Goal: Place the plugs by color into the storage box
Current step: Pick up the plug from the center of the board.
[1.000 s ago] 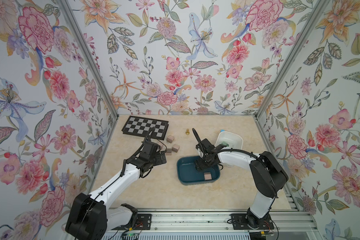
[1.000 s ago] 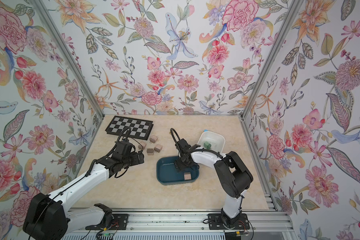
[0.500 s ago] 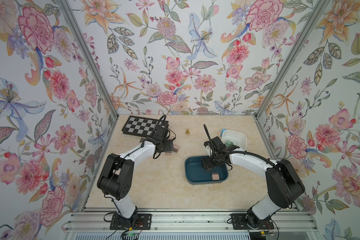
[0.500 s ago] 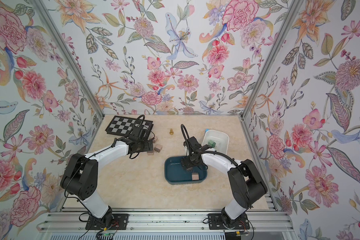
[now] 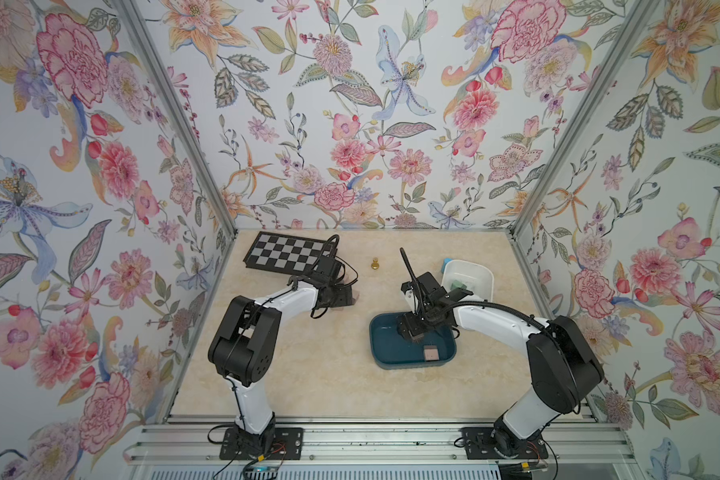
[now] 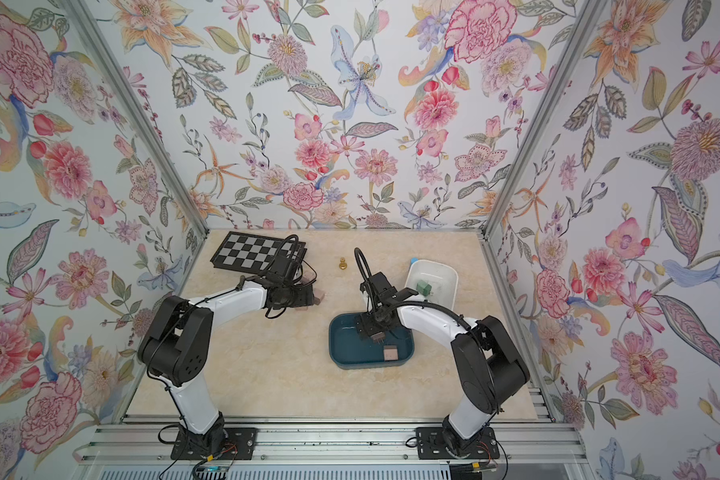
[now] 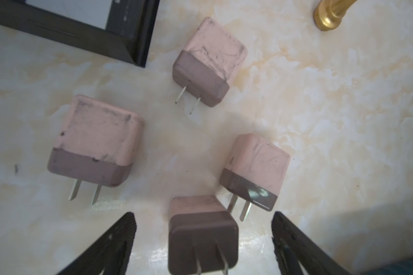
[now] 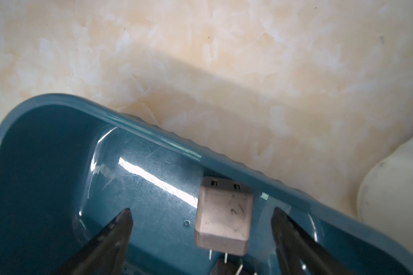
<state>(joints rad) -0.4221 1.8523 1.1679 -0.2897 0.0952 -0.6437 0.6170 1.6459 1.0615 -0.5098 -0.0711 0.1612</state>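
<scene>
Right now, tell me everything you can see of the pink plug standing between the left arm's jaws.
The dusty pink cube-shaped plastic plug stands on the marbled beige tabletop with its darker mauve prong face turned toward the wrist camera and two short metal prongs pointing at it. Its pale pink body shows behind that face, scuffed with dark marks. The left gripper straddles it with jaws wide open, touching neither side. Three similar pink plugs lie close beyond it, none visibly touching it.

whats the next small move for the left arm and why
Probably lower the left claw a little and close it on the nearest pink plug. Its jaws stand open on either side of that plug, which lies on the table with prongs pointing toward the camera. Three more pink plugs lie beyond it, and the teal tray already holds pink ones.
</scene>
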